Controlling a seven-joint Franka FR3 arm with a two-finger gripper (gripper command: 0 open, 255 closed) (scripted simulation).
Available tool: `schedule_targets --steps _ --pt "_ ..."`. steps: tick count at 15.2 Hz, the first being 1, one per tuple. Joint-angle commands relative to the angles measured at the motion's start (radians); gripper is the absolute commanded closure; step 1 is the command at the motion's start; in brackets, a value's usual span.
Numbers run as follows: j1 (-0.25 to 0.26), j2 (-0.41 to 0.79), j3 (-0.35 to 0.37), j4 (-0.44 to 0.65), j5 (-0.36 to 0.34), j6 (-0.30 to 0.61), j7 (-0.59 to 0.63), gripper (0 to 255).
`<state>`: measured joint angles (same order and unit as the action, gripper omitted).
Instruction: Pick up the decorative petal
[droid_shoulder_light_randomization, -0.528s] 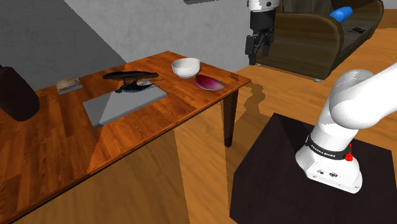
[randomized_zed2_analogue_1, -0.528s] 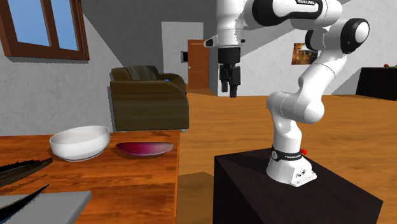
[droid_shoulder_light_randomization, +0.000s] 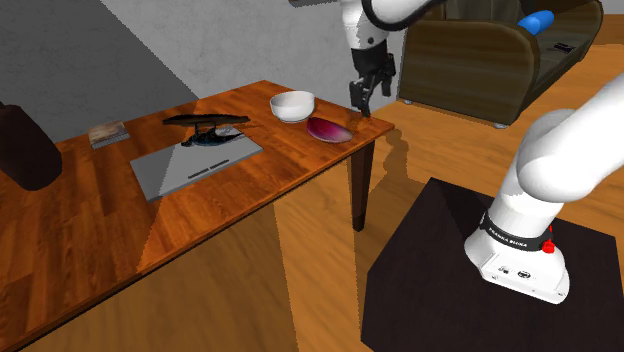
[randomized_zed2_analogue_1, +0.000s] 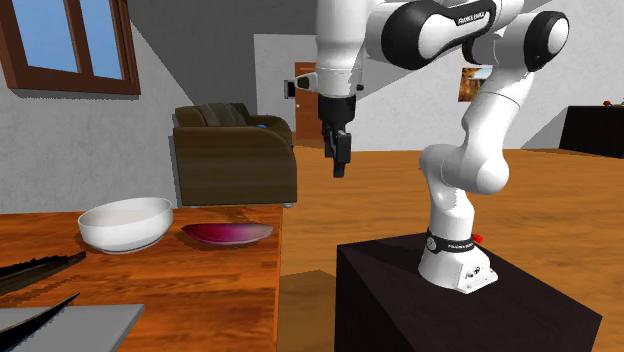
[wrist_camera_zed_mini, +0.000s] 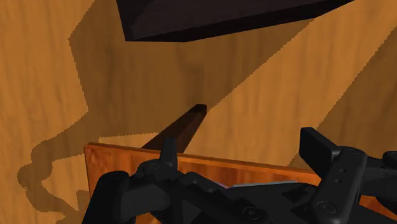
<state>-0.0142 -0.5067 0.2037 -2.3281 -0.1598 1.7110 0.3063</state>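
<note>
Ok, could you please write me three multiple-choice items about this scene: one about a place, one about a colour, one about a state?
1. Where does the smooth decorative petal lie?
A) beside the round white bowl, near a corner of the brown wooden table
B) inside that bowl
C) under the table

2. What colour is the petal?
A) green
B) yellow
C) dark red

3. How is the all-black two-finger gripper?
A) shut on the petal
B) open, in the air, holding nothing
C) shut on the bowl

Answers:
1 A, the shoulder view shows it next to the bowl.
2 C, it is dark red in both exterior views.
3 B, in the wrist view the fingers stand apart and clasp nothing.
</note>
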Motion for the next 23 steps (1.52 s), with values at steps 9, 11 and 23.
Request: schedule_targets --steps 9,11,23 --pt "-0.040 0.518 0.194 0.280 -0.415 -0.032 0.339 0" --pt "-0.024 0.631 0.203 0.357 -0.508 -0.079 0.397 0" --pt "0.097 1.049 0.136 0.665 -0.803 -0.249 0.527 0"
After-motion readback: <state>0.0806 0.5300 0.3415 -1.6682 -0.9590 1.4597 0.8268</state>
